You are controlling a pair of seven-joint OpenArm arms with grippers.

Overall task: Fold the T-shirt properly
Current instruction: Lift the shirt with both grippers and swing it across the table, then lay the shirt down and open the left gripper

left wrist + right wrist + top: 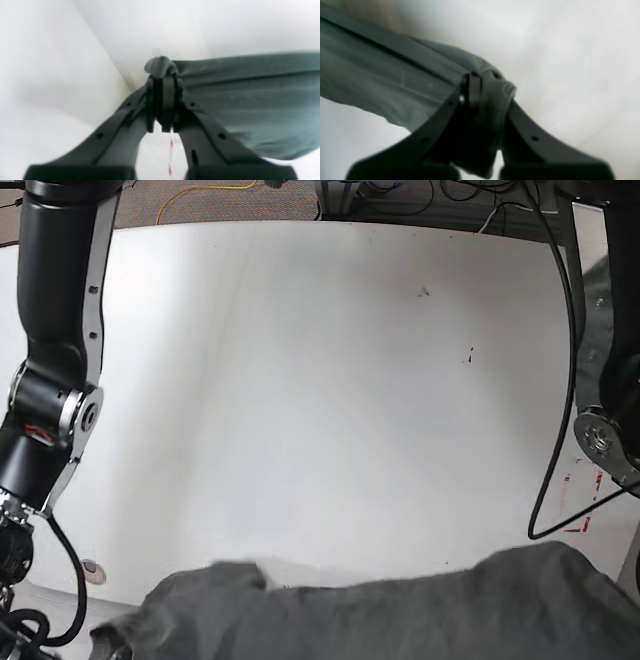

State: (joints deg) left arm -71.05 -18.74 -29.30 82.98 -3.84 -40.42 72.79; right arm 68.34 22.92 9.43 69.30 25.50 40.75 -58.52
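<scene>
Both the left gripper and right gripper pinch edges of the T-shirt, which hangs stretched between them at the near edge of the table. To lay it well, I judge they should carry it forward over the table level, keeping the held edge taut.

The T-shirt is soft, matt grey cloth. The table looks smooth, white and matt. Both grippers' fingers are matt black plastic.

In the base view we see only the T-shirt cut off along the bottom edge, both grippers out of frame, and both wrist views are blurred.
</scene>
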